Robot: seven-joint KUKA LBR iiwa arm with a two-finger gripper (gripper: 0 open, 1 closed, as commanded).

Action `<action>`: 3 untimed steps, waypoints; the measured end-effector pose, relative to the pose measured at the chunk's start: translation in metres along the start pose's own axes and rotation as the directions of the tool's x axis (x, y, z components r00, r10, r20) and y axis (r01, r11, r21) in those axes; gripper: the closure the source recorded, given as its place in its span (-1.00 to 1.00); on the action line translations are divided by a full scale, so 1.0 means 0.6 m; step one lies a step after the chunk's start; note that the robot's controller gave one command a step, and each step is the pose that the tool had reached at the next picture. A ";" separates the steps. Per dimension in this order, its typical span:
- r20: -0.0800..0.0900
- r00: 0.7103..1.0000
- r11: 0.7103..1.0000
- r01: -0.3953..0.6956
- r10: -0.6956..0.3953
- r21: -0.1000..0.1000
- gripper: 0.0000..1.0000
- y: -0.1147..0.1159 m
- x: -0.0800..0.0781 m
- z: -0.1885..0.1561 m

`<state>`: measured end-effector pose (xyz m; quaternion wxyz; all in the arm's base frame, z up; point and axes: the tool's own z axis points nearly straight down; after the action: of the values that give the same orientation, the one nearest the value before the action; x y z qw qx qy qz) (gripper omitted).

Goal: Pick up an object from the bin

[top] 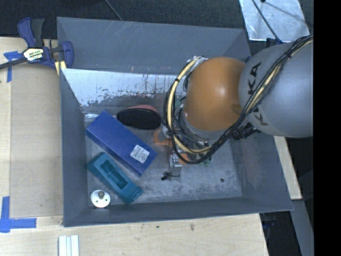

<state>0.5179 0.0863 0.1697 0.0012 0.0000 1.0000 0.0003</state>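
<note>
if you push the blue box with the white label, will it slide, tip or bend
The blue box looks stiff, with straight edges, so it probably won't bend. It seems to lie on its broad face, so it should slide rather than tip or roll. The teal tray beside it might get shoved along.

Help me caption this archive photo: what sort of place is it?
Probably a robotics lab's grasp-testing station: a grey KUKA arm reaches into a grey metal bin holding a blue rectangular box and a teal plastic tray.
</note>
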 end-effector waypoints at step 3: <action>0.002 0.986 0.986 0.167 -0.167 0.000 1.00 -0.093 -0.140 0.148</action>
<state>0.6019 0.0304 0.0814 0.0021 -0.0840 0.9965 0.0003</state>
